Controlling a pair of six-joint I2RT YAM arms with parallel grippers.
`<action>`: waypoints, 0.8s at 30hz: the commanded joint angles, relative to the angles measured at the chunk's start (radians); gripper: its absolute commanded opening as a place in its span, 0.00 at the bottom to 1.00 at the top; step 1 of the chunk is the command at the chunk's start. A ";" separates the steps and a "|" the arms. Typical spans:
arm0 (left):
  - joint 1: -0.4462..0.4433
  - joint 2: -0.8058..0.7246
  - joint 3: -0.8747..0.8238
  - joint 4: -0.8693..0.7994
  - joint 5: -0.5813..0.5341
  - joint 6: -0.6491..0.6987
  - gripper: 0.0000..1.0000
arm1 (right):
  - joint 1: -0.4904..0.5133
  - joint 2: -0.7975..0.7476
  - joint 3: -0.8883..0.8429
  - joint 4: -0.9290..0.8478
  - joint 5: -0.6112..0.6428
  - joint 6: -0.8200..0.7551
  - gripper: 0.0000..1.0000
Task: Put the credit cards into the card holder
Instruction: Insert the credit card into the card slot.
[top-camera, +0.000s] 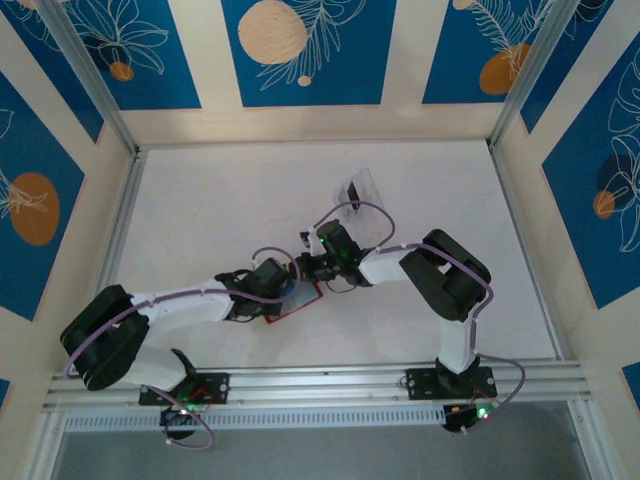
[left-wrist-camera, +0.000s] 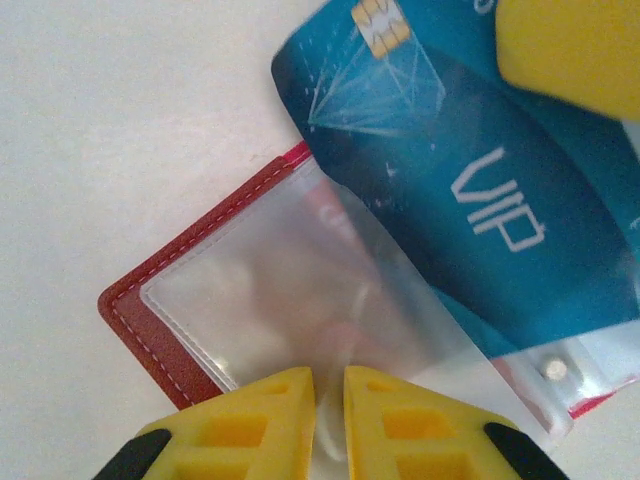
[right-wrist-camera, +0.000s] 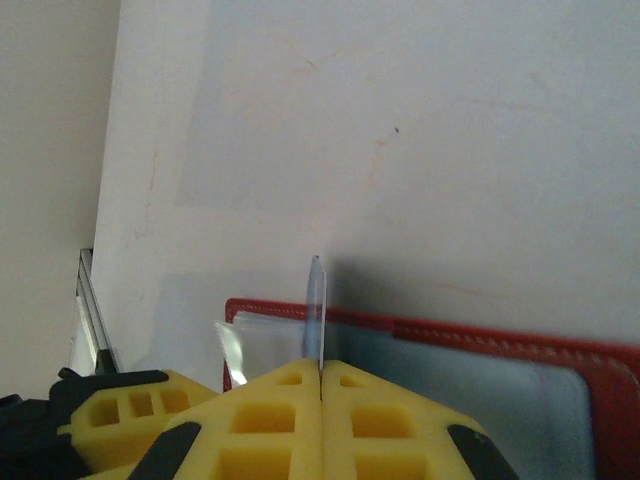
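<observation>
Station: both arms meet over the middle of the desk (top-camera: 220, 210), a little toward its near edge.

Card holder (left-wrist-camera: 200, 235): lies open and flat on the desk, red stitched border outward, clear inner sleeve facing up. Snap stud (left-wrist-camera: 553, 368) sits at the sleeve's far end in the left wrist view.

Left end effector (left-wrist-camera: 330, 385): fingers narrow, a slit between them, over the clear sleeve, not yet closed on it. Judged to be about to hold the pocket up and steady the holder.

Right end effector (right-wrist-camera: 321, 375): closed on the blue card (right-wrist-camera: 316, 300), which stands edge-on between the pads in its own camera. The holder's red rim (right-wrist-camera: 450, 330) and sleeve lie directly ahead of the tips and below them.

Blue card, left wrist view (left-wrist-camera: 480, 200): chip and "VIP" face up, long axis running diagonally from upper left to lower right. Its lower long edge looks hazed by the clear film, so it seems to have entered the sleeve mouth. I cannot tell how deep.

Key relation: the pocket lies across the card's long edge, toward the left end effector. The right arm carries the card, so the insertion push falls to it.

Risk (judgement): the thin film may buckle, or the holder may slide if the pinch slips.
</observation>
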 joint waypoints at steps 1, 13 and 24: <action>-0.010 0.025 -0.030 -0.068 0.005 0.003 0.16 | 0.026 -0.021 -0.049 -0.027 -0.015 0.006 0.00; -0.005 -0.092 -0.011 -0.125 -0.009 -0.043 0.29 | 0.044 -0.014 -0.038 -0.140 0.005 -0.042 0.00; 0.078 -0.145 -0.058 -0.268 -0.023 -0.196 0.12 | 0.041 0.008 -0.012 -0.169 -0.006 -0.052 0.00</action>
